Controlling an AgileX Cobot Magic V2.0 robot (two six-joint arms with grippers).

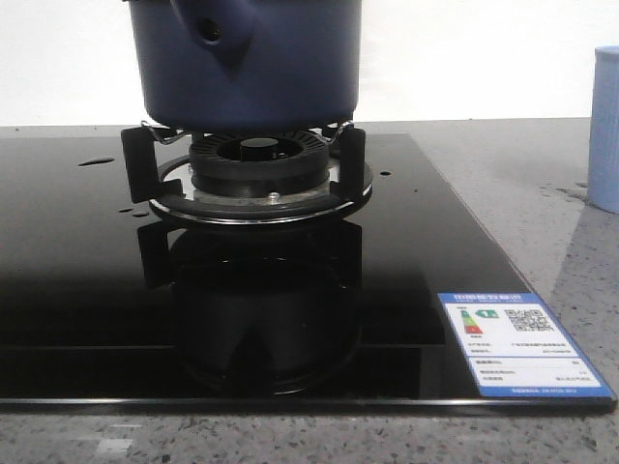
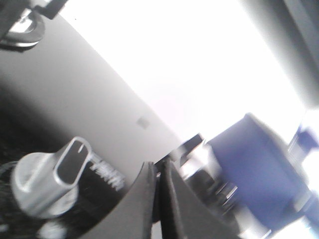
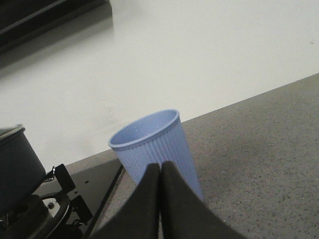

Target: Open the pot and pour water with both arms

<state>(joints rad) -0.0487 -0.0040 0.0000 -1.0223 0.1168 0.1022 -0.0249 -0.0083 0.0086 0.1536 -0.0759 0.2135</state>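
A speckled grey bench (image 1: 542,184) before a white wall carries one black glass hob (image 1: 87,290); one pot (image 1: 247,63) is seated on its burner stand (image 1: 261,179), one pale blue cup (image 3: 157,149) stands near the bench's right edge; only the left wrist view shows one silver knob (image 2: 50,181); the left tool (image 2: 159,199) and right tool (image 3: 160,199) are each seen closed, empty.

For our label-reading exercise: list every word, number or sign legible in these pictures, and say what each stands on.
Blue-bordered white energy-label sticker on the glossy black glass hob: print and QR code too small to read.
White lettering beside the silver control knob: blurred, unreadable.
Dark navy-blue round pot and pale blue ribbed cup: no text visible.
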